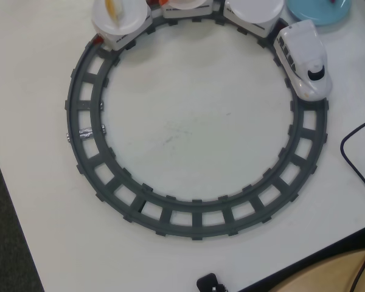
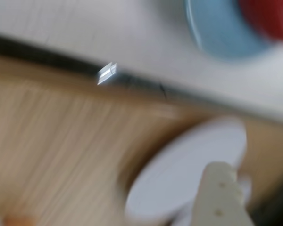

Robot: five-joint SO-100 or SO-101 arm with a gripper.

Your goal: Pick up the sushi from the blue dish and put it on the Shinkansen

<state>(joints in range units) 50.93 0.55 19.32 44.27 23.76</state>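
In the overhead view the white Shinkansen sits on the grey ring track at the upper right, nose pointing down, and its cars carry white plates. The light blue dish is cut off by the top right corner. The arm does not show in that view. The wrist view is heavily blurred. It shows the blue dish at the top right with the dark red sushi on it. One cream finger of my gripper rises from the bottom edge, well short of the dish. Blur hides how the jaws stand.
A pale yellow piece lies on the left car's plate. A black cable runs along the table's right side. In the wrist view a white round plate lies over a wooden surface, below the table's dark edge.
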